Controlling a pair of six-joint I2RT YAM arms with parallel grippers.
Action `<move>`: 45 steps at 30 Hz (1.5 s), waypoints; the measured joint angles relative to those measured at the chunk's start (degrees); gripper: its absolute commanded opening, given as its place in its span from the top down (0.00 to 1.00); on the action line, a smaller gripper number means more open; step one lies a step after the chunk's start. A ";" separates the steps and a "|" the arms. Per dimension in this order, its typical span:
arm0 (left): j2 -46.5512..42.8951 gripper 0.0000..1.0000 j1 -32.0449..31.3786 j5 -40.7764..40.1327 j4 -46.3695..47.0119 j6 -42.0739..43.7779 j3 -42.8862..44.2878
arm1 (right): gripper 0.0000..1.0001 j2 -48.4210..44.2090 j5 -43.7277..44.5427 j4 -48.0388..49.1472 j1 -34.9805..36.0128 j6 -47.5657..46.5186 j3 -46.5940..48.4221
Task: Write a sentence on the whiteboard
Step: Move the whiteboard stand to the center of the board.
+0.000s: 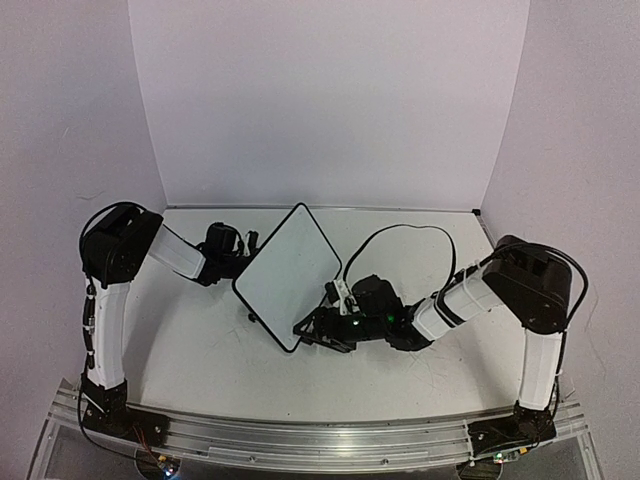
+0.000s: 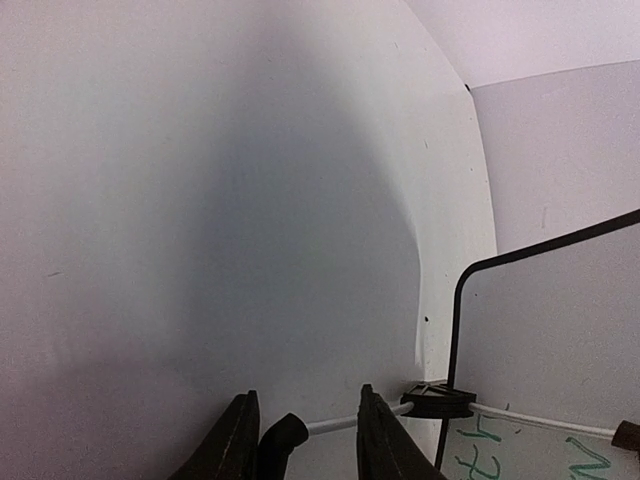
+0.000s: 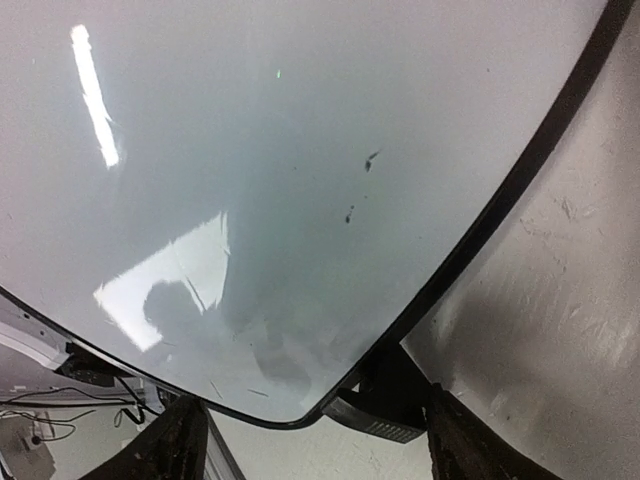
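The whiteboard stands tilted mid-table, turned like a diamond. My left gripper is at its far-left side. In the left wrist view the left gripper has its jaws part-way apart around the black-capped end of the wire stand, which runs to a black foot. The cap rests against the left finger; a grip is unclear. Bits of the green sentence show on the whiteboard. My right gripper is open, straddling the rounded corner of the whiteboard and a foot.
A black cable loops over the table behind my right arm. White walls close in the back and both sides. A metal rail runs along the near edge. Bare scuffed tabletop lies beside the board's corner.
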 measured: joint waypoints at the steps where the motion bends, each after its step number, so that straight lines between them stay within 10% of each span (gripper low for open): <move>1: 0.08 0.61 -0.16 0.30 0.01 0.16 0.12 | 0.17 -0.98 0.93 -1.29 0.14 -1.05 -0.24; 16: -5.87 0.10 3.58 2.05 -4.72 3.31 -3.29 | 0.02 -22.85 32.86 -27.08 -0.08 -35.07 -0.99; 24: -17.31 0.05 11.05 -3.37 -14.26 5.72 -5.65 | 0.03 -21.69 48.18 -29.47 -1.89 -54.19 4.73; 33: -34.07 0.03 10.54 -12.40 -23.24 8.93 -7.55 | 0.14 -12.04 27.48 -33.22 -16.02 -60.08 14.24; 45: -48.68 0.01 10.54 -16.78 -33.14 12.58 -9.11 | 0.41 2.41 14.66 -34.22 -14.49 -64.39 20.86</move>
